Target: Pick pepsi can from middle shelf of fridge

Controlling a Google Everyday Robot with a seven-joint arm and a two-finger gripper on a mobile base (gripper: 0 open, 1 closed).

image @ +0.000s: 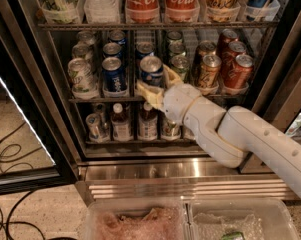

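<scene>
Now the cream two-finger gripper (157, 86) sits at frame centre, fingers closed around the small blue aluminium pepsi can (151, 71) at the front of the dark wire middle shelf (105, 99). Best to lift clear of the neighbouring blue can (113, 74).

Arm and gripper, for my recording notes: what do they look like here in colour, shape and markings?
The arm is a thick, smooth white tube with rounded joints and a few small dark dots along its casing; no loose cables show on it. It narrows to a rounded white wrist section. The gripper, in front of the fridge's middle shelf, has two pale cream-yellow fingers.
</scene>
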